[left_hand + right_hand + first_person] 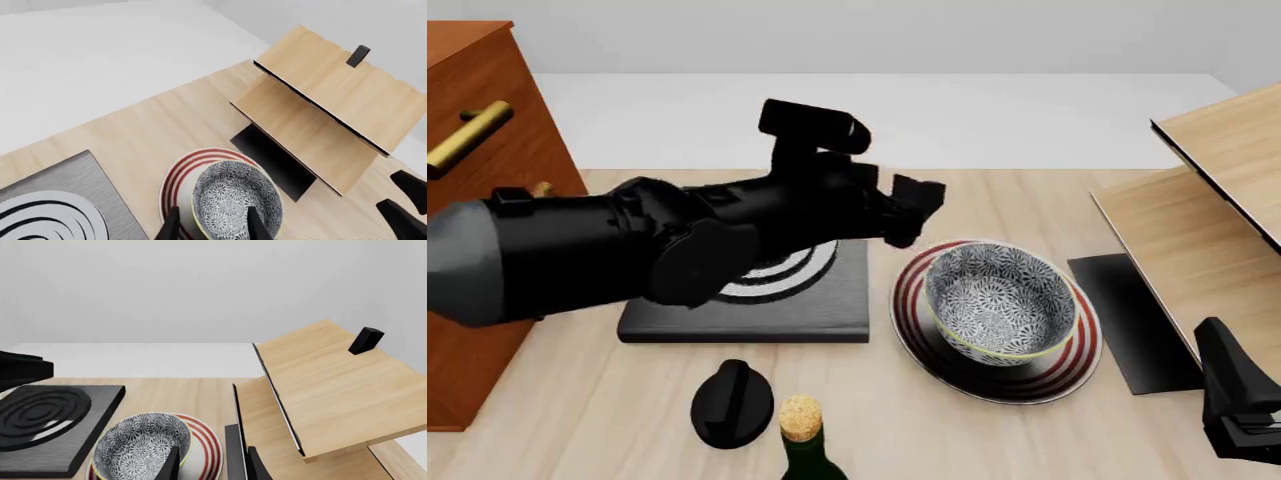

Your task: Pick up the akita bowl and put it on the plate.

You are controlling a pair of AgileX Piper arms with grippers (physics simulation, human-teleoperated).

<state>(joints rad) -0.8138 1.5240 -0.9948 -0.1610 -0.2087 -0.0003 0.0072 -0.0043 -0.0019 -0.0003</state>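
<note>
Resting on plate (924, 330) — akita bowl (1001, 300) | black slab (827, 300) beside | both end effectors' states unclear

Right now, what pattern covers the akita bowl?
Dense black-and-white speckled pattern on the akita bowl, pale rim; clearest in the front view.

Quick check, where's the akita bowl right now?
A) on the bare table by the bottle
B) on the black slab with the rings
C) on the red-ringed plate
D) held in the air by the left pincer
C: in the front view the akita bowl sits on the plate, red rings showing around it, apart from the black slab and the bottle.
</note>
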